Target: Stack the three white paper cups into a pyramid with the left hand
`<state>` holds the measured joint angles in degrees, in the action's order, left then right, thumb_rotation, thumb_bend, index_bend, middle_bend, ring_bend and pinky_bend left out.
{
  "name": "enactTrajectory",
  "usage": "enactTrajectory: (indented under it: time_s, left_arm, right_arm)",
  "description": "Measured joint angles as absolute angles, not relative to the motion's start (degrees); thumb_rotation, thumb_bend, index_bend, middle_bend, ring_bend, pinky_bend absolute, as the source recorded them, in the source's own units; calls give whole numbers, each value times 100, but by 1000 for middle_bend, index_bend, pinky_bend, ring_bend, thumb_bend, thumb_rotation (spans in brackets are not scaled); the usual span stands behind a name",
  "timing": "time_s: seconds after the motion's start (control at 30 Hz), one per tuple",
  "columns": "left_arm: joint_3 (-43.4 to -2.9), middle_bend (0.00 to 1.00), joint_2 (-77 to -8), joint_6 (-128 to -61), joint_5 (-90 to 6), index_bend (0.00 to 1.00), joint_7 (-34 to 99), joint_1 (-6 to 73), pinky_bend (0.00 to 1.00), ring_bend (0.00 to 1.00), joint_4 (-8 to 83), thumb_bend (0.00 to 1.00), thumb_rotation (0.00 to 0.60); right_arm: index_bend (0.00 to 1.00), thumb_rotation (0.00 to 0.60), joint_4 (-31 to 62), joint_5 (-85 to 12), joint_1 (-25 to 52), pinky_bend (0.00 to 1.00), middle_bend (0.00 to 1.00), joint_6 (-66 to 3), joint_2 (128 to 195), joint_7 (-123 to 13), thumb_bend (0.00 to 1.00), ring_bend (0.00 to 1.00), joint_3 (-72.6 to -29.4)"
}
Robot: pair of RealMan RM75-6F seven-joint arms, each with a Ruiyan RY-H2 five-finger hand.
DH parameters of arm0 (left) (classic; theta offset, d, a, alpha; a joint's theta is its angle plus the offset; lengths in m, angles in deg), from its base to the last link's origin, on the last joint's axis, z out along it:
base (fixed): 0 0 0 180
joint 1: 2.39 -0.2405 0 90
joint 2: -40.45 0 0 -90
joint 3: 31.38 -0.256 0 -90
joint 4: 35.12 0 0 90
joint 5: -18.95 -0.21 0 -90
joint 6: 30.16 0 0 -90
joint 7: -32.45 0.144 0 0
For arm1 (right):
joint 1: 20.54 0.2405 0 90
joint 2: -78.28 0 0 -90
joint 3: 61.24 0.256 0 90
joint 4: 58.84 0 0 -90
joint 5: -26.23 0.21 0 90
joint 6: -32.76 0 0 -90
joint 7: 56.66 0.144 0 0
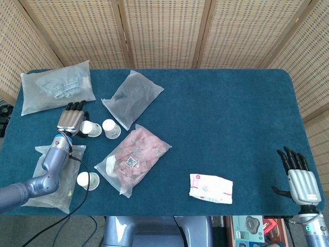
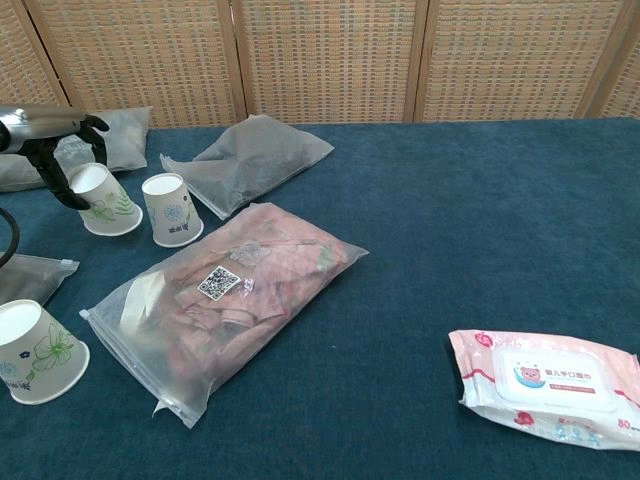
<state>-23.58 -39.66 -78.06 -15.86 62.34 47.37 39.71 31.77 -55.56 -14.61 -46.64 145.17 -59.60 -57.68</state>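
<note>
Three white floral cups upside down: tilted cup point(image 2: 104, 200) beside middle cup point(image 2: 170, 209); third cup point(image 2: 35, 351) apart.
</note>
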Motion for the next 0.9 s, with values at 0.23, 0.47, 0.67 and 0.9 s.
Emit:
enactTrajectory:
  time_s: [0.23,0.47,0.67,0.9]
  left_arm:
    - [-2303,0,-4330,-7855,-1611,461,6196,4784,0,0,3686,219,600]
    - [-2294,0,-4525,-7947,-1801,222,6088,4721,0,0,3504,218,600]
    - [-2279,0,-4398,-8016,-1868,132,6067,4650,0,0,3646,218,600]
    - [-2189,0,-3982,-8196,-2155,128,5769,4472,0,0,4293,218,600]
  right_arm:
    - [0,600,3147,-5546,-1441,0,0,-4634,14550,-5990,127,0,-5770]
    - [0,600,3152,-5545,-1444,0,0,-4647,14553,-5992,127,0,-5769]
    - [0,600,3167,-5564,-1446,0,0,-4658,14554,-6002,127,0,-5779]
    - [0,600,3199,-5583,-1456,0,0,-4686,14534,-6008,127,0,-5786]
